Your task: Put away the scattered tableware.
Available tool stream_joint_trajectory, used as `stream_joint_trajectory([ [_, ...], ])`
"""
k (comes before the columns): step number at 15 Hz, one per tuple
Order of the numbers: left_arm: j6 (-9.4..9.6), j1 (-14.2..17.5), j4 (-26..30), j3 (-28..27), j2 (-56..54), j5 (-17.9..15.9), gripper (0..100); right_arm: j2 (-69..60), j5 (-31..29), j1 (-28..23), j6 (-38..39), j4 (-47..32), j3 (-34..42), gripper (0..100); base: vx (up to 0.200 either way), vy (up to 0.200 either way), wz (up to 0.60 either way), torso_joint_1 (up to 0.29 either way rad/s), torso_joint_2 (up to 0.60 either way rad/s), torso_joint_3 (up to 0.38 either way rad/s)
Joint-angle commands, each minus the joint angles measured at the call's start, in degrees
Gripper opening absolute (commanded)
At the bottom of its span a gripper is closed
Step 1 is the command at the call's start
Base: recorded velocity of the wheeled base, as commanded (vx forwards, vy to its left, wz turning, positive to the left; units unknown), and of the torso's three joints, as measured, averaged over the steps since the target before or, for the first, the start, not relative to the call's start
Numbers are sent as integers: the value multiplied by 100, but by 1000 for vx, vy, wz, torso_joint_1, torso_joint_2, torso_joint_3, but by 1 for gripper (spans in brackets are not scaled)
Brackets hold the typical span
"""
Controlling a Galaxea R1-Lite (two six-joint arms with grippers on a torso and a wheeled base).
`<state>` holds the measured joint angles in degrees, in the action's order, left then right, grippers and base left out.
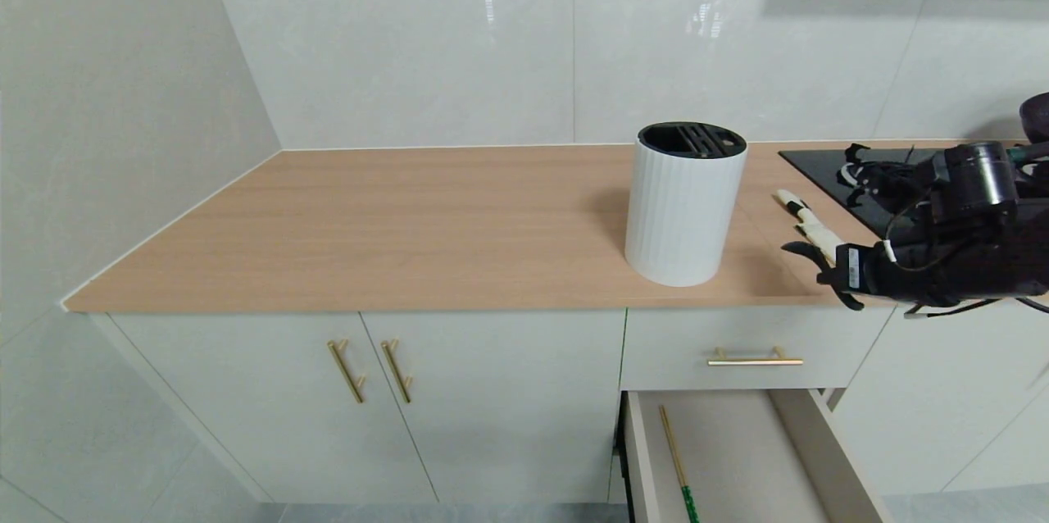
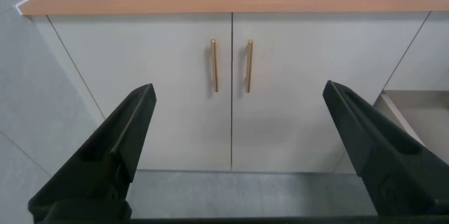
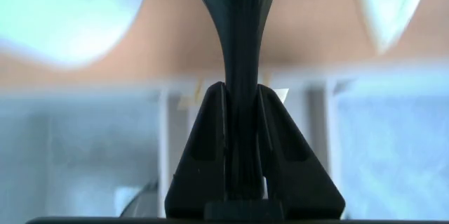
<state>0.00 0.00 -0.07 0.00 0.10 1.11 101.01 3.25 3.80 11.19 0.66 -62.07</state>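
wooden counter [image 1: 410, 228] bears slim white utensil [image 1: 807, 220] by closed right tool [image 3: 231, 13]; left tool [image 2: 238, 90] spread wide, empty

The left gripper [image 2: 238, 90] hangs low with jaws spread wide, the right gripper [image 1: 811, 259] extends forward, jaws closed on a black utensil

obstacle: white holder [image 1: 684, 211] just left of white utensil [image 1: 807, 224] | drawer [image 1: 737, 457]: open below
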Motion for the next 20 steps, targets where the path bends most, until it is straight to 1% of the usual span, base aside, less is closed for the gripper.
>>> stream_joint_trajectory([
  [1, 0, 0, -1, 0, 8, 3, 100, -1004, -9, 402, 85, 22, 908, 0, 0, 0, 0, 0, 0, 0],
  [3, 0, 0, -1, 0, 8, 3, 100, -1338, -44, 780, 111, 57, 1505, 0, 0, 0, 0, 0, 0, 0],
  [6, 0, 0, -1, 0, 8, 3, 100, -1347, -35, 1008, 199, 66, 1839, 0, 0, 0, 0, -55, 117, 68],
  [9, 0, 0, -1, 0, 8, 3, 100, -1294, -18, 1017, 164, 66, 1910, 0, 0, 0, 0, -193, 435, 233],
  [14, 0, 0, -1, 0, 8, 3, 100, -837, -27, 1035, 147, 66, 1945, 0, 0, 0, 0, -216, 496, 275],
  [16, 0, 0, -1, 0, 8, 3, 100, -706, -35, 1149, 147, 66, 1971, 0, 0, 0, 0, -205, 481, 273],
  [20, 0, 0, -1, 0, 8, 3, 100, -477, -132, 1175, 147, 189, 1980, 0, 0, 0, 0, -198, 471, 276],
])
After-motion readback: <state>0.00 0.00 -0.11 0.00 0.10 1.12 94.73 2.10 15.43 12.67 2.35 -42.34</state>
